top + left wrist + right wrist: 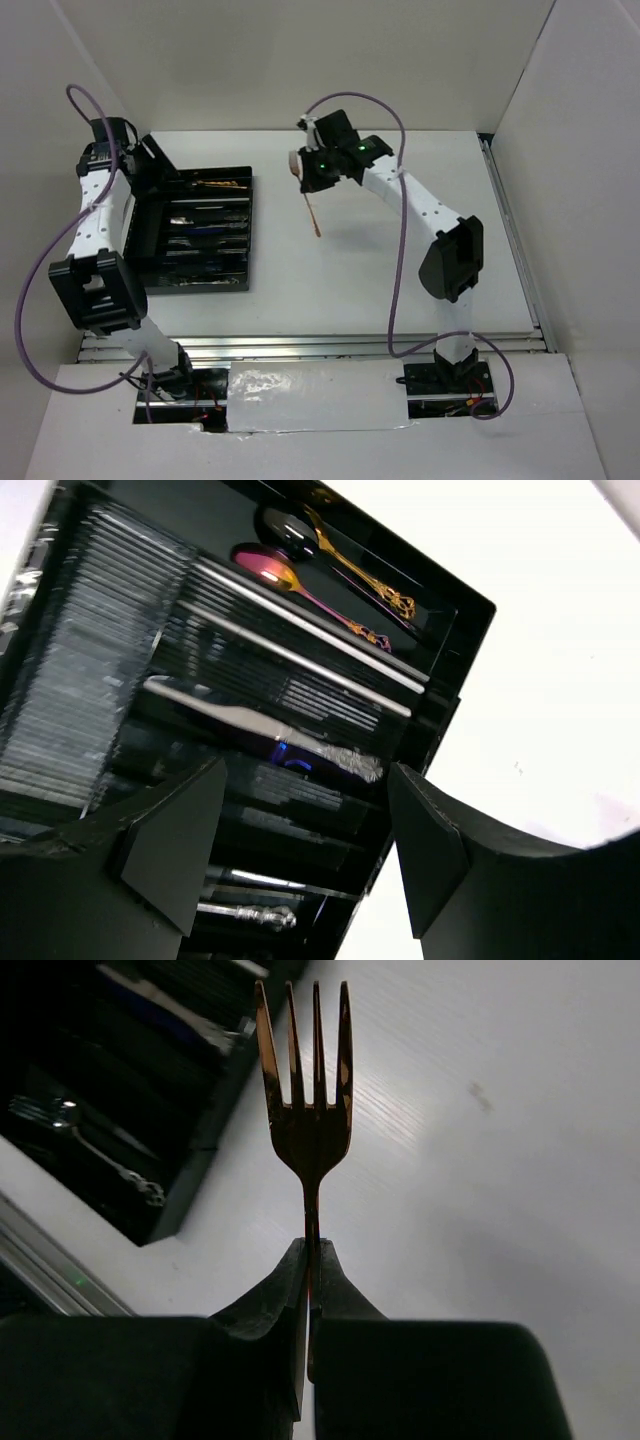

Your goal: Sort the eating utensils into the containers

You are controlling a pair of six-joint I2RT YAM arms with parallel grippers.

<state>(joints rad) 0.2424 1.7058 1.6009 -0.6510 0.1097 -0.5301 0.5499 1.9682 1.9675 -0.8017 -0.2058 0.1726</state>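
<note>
Right gripper point(310, 1260): my jaws are closed on the handle of one copper-toned fork point(312, 1130). It has four tines, pointing to the top of the right wrist frame. In the top view it hangs at centre frame over the bare table point(400, 270), right of the tray point(215, 285) and apart from it.

Left gripper point(300, 850): my jaws stand wide apart with nothing between them, above the tray at the left of the top view.

Tray contents, left wrist frame:
- Two spoons point(300, 570), side by side, upper centre.
- Two chopsticks point(300, 640), parallel, below the spoons.
- One knife point(250, 725), mid frame.
- One blue piece point(290, 758) just under the knife, possibly a second knife; the view is too dark to confirm.
- One silver handle point(250, 915), bottom edge, type not discernible.
</note>
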